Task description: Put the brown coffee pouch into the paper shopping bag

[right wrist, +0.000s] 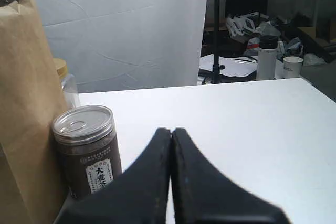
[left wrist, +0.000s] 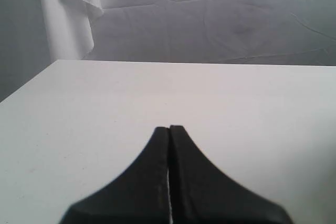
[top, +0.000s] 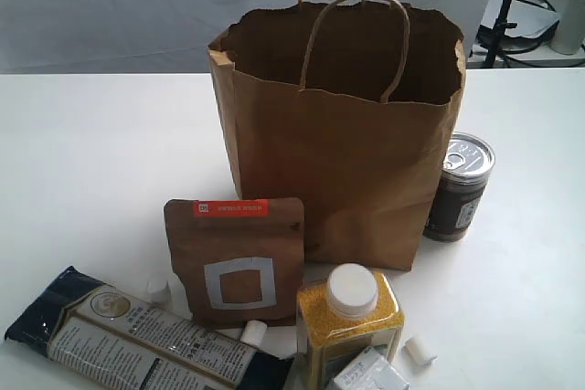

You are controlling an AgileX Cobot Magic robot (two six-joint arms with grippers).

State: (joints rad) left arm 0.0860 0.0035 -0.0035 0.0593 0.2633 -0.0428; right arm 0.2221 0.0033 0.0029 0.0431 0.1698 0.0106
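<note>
The brown coffee pouch (top: 236, 260) stands upright on the white table, just in front of the paper shopping bag (top: 343, 143), whose top is open. One side of the bag (right wrist: 23, 114) also shows in the right wrist view. My left gripper (left wrist: 169, 128) is shut with nothing in it, over bare table, with no task object in its view. My right gripper (right wrist: 171, 130) is shut and empty too, beside the brown tin can. Neither gripper shows in the exterior view.
A brown tin can with silver lid (top: 460, 186) (right wrist: 86, 148) stands right of the bag. A long dark-blue-and-cream packet (top: 137, 340) lies front left, a yellow jar with white cap (top: 349, 321) front centre. A clear jar (right wrist: 66, 85) stands behind the bag.
</note>
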